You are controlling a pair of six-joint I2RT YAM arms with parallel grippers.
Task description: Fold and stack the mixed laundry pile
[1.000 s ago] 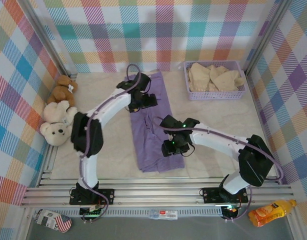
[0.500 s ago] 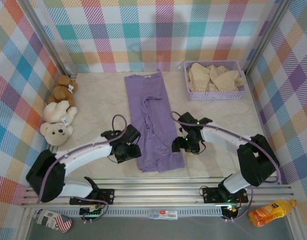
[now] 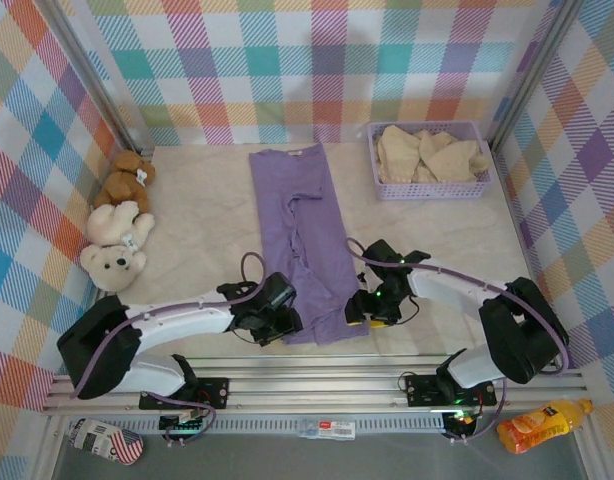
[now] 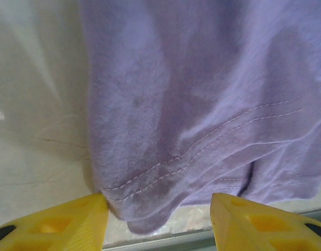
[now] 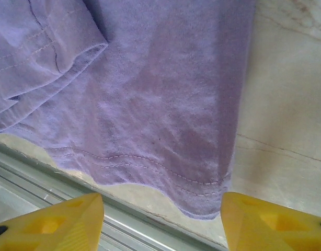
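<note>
Down low, the left pincer [image 4: 158, 205] stood spread over the near left corner of the purple shirt [image 4: 202, 104] — the right pincer [image 5: 161, 201], spread too, over the right one. The shirt lay on the surface [image 3: 197, 220], its long way running away from both.

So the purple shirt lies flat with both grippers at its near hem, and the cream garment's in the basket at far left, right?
Not quite: the basket holding the cream garment sits at the far right, as the top external view shows. The rest is correct.
</note>
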